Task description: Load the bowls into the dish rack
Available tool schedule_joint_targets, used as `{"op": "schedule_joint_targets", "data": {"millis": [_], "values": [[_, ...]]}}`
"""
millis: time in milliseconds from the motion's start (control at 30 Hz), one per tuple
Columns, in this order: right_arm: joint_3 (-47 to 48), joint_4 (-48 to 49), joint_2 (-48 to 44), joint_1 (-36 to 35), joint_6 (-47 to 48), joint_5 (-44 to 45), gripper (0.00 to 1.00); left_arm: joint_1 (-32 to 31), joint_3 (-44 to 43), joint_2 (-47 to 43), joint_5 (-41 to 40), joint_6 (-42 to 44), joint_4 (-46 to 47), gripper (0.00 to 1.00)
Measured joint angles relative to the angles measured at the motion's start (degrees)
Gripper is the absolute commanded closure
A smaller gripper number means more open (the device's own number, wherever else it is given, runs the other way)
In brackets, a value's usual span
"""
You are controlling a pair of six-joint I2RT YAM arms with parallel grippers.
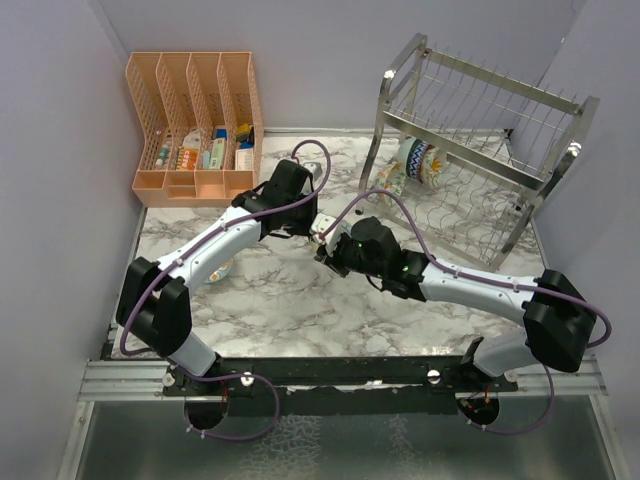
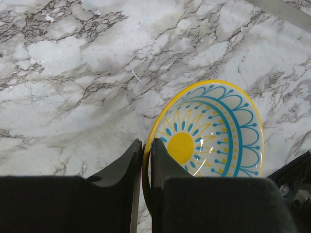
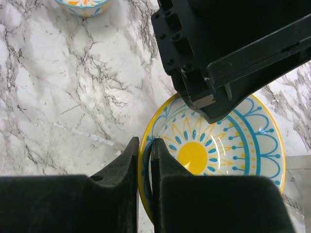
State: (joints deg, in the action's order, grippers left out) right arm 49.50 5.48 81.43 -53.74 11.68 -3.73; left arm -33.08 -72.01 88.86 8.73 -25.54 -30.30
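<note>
left pincer [image 2: 146, 146] is clamped tight on the rim of the yellow-rimmed bowl [image 2: 214, 131], one finger inside and one outside. right pincer [image 3: 145, 146] is closed on that same rim too, from the other side, so both have hold of one bowl at once. in the right wrist view you can see the left one biting the far edge of it.

bowl's got a yellow centre with blue rays and loops on white. it sits above the middle of the marble worktop [image 1: 300, 310], where the two arms meet. can't tell if its underside touches the marble.

a second bowl [image 3: 82, 4], orange and teal, just peeks in at the top of the right wrist view. it's on the marble, well apart from the held one.

dish rack [image 1: 465, 148] is at the back right corner of the worktop. two bowls [image 1: 420, 160] stand on edge among the prongs near its left end, i think, they overlap so it's hard to count. peach organizer [image 1: 195, 110] is at the back left corner with small packets in its slots.
</note>
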Motion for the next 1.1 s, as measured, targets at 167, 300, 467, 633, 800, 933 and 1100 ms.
{"op": "schedule_joint_targets", "data": {"millis": [167, 300, 467, 633, 800, 933, 1100], "values": [[-0.55, 0.79, 0.0, 0.0, -0.11, 0.24, 0.99, -0.02, 0.26, 0.0, -0.04, 0.2, 0.61, 0.89], [-1.44, 1.09, 0.0, 0.0, -0.9, 0.15, 0.99, -0.15, 2.27, -0.2, 0.17, -0.15, 2.89, 0.72], [-3.19, 1.42, 0.04, 0.74, -3.82, 1.42, 0.99, -0.09, 4.94, -1.29, 1.25, -0.74, 5.11, 0.59], [-4.48, 1.4, 0.17, 1.79, -5.01, 3.1, 0.99, -0.04, 4.98, -1.88, 2.43, -0.98, 6.21, 0.45], [-4.57, 1.64, 0.37, 1.95, -5.92, 4.31, 0.99, -0.04, 5.73, -2.12, 2.49, -1.55, 7.13, 0.11], [-4.68, 1.81, 0.31, 1.95, -7.28, 5.05, 0.99, -0.02, 5.88, -3.19, 0.15, -1.46, 6.64, 0.01], [-5.16, 1.79, -0.85, 1.97, -10.64, 5.62, 0.99, 0.76, 4.66, -5.75, -6.62, -0.26, 3.17, 0.01]]}}
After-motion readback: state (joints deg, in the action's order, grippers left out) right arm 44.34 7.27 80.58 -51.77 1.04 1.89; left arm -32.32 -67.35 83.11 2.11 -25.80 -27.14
